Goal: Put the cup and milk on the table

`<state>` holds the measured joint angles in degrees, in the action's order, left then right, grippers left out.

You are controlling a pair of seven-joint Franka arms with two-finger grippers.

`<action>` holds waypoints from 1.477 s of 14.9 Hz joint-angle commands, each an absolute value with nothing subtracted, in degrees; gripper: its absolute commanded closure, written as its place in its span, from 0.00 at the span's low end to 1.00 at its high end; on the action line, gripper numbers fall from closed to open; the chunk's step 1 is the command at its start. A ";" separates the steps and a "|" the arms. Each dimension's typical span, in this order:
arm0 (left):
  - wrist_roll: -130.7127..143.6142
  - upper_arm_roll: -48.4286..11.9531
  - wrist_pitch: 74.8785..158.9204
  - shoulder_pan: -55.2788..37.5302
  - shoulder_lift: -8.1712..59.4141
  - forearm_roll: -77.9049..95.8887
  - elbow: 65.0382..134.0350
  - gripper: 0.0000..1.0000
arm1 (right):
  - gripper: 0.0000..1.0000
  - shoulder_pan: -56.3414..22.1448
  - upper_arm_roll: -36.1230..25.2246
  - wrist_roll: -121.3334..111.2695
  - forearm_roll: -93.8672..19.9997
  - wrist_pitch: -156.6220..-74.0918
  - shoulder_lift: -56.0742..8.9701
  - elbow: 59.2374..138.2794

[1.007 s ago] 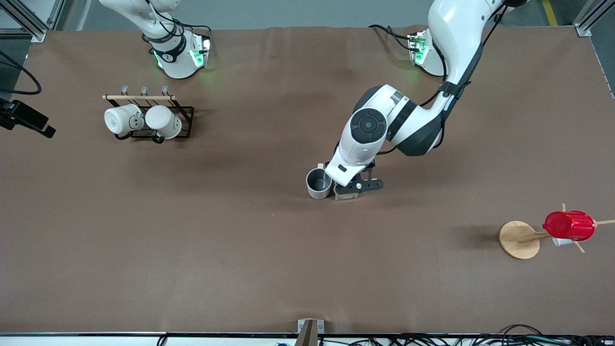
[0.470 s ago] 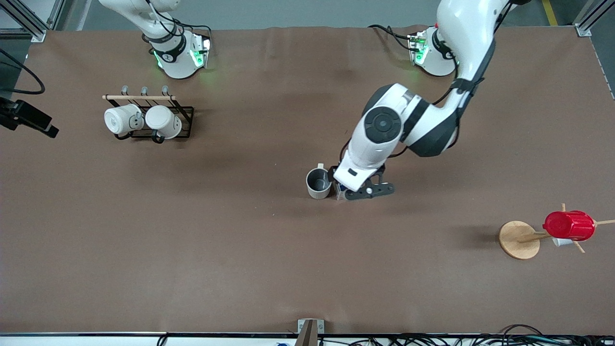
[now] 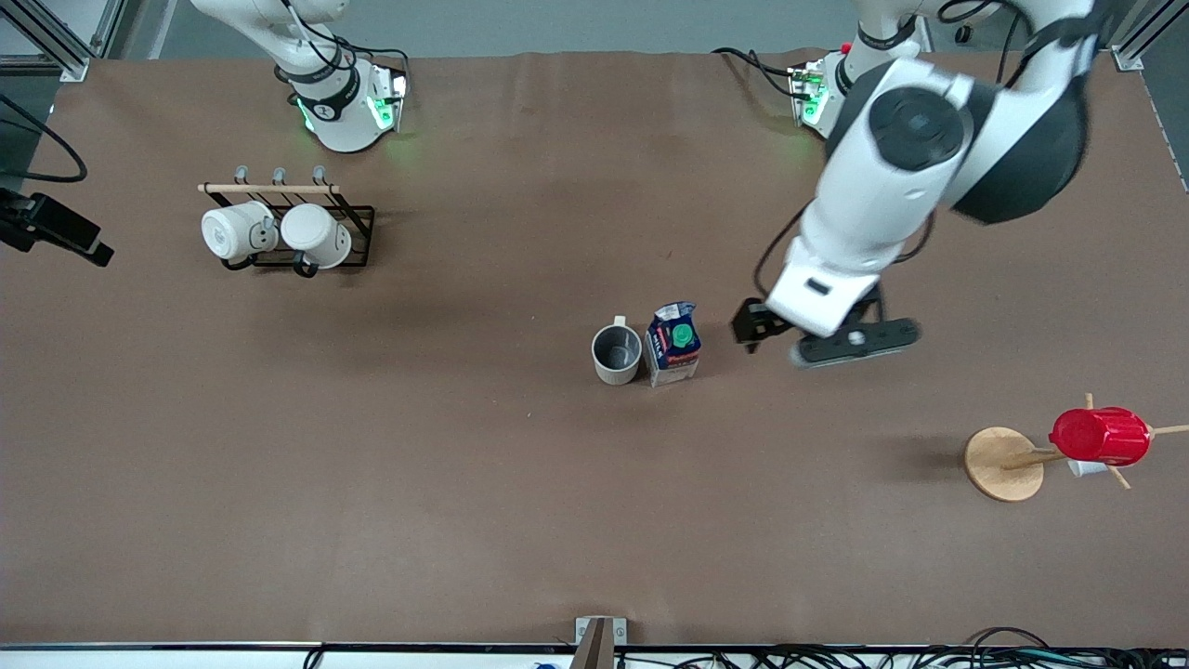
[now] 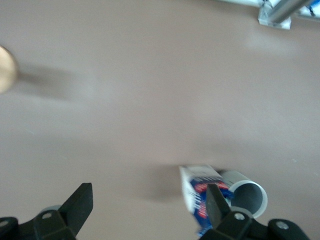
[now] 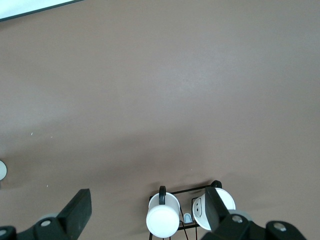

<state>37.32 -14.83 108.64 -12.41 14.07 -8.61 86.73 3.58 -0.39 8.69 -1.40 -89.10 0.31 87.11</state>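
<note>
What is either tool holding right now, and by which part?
Nothing. The left tool is open and empty over the table, apart from the milk beside the cup. The right tool is open and empty.

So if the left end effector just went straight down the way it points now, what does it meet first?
Probably bare table. The left end effector is open and empty, pointing down at brown surface; the milk and cup sit off to one side, though depth is hard to judge.

On the table [image 3: 464, 483] are set the cup [image 3: 616, 354], touched by the milk [image 3: 672, 344], with the mug rack [image 3: 297, 232] and wooden stand [image 3: 1003, 463] well apart from the cup.
</note>
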 commanded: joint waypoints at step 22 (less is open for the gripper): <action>-0.70 -8.44 87.28 4.13 -5.89 0.97 92.73 0.00 | 0.00 3.78 -0.26 5.54 -0.26 -87.54 0.35 85.87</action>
